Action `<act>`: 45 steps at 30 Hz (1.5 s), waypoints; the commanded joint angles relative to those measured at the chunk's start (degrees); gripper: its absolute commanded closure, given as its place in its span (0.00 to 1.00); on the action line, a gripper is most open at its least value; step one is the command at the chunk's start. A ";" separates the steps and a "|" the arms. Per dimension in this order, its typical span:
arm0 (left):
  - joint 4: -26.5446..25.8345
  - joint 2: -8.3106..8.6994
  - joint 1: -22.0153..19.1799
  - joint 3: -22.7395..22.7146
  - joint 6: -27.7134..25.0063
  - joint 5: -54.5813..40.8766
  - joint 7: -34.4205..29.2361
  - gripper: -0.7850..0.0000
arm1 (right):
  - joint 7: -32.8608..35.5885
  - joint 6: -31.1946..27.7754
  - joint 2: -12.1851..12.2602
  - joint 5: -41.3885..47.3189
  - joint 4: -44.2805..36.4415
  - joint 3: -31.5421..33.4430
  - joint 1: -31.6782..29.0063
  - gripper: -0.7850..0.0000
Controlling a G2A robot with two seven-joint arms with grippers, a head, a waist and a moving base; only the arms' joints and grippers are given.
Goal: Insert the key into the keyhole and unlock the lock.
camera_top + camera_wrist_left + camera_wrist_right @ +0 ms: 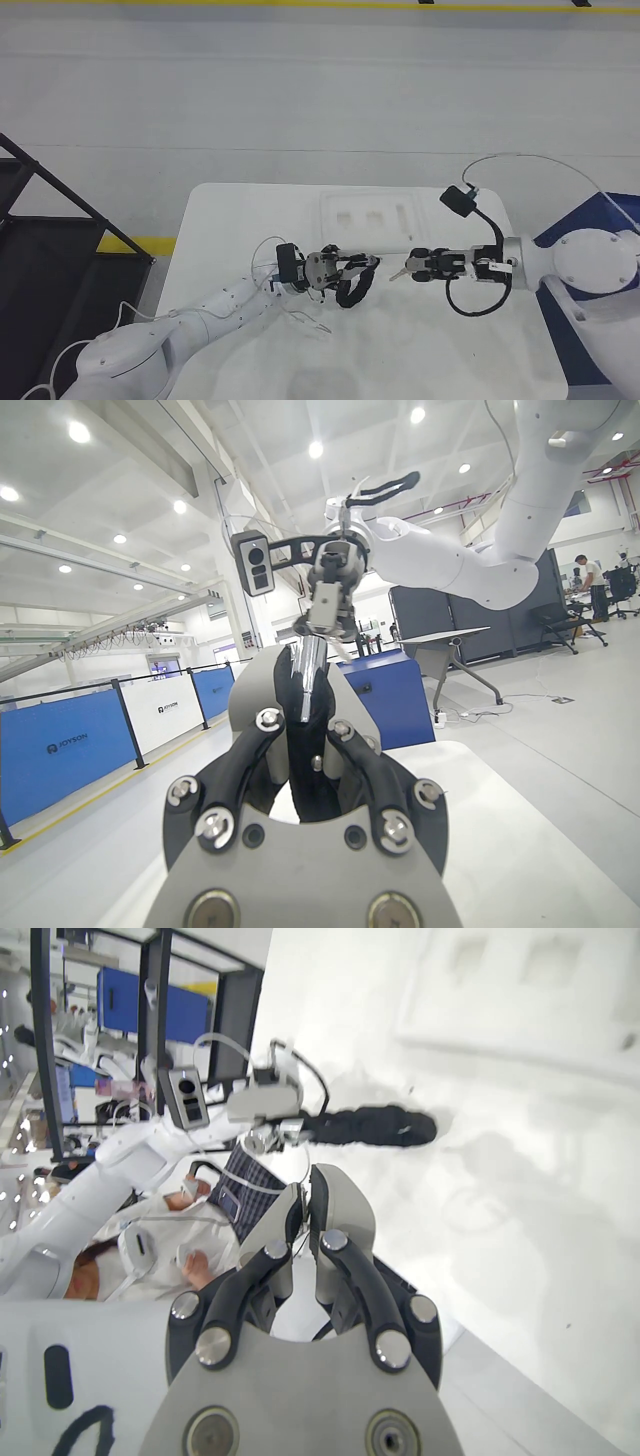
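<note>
left gripper (302, 677): clamps jaws on lock (300, 750), points chrome end toward right gripper (325, 625) | right gripper: pinches jaws on key (398, 272), holds tip near chrome end, apart | both: hover above surface (450, 350)

Black looped lock (309, 680), chrome end just beside the silver key (398, 272).

Black lock (352, 290), silver end; silvery key (398, 272); white table (400, 350), tray (370, 215).

Key (398, 271) small but visible; lock (310, 670) base partly covered in left gripper (300, 692)
</note>
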 commanded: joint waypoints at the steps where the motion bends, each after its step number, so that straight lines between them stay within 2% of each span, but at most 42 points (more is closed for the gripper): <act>1: -0.35 0.02 -0.21 0.00 -0.42 0.47 -0.42 1.00 | 1.80 -0.76 -0.22 0.41 1.57 -1.88 1.78 1.00; 12: -2.51 -0.31 -1.93 0.00 -3.46 5.75 -3.47 1.00 | 2.79 -3.26 -1.75 4.50 6.96 -9.40 7.71 1.00; 28: -1.74 -1.25 -2.39 0.00 -6.30 7.90 -6.31 1.00 | 3.54 -5.12 -2.26 5.70 7.93 -11.93 10.74 1.00; 32: 0.95 -1.06 -3.22 0.00 -7.26 8.25 -7.27 1.00 | 0.13 -4.69 -1.75 3.18 7.40 -9.14 10.59 1.00; 37: 3.15 -0.88 -4.71 -1.17 -8.69 9.60 -9.31 1.00 | -6.64 -1.59 -0.39 -4.52 0.52 -3.06 6.95 1.00; 45: -0.39 -0.21 -3.42 -5.10 -3.92 10.06 -18.09 1.00 | -10.56 7.52 0.85 -13.59 -9.38 1.18 1.65 1.00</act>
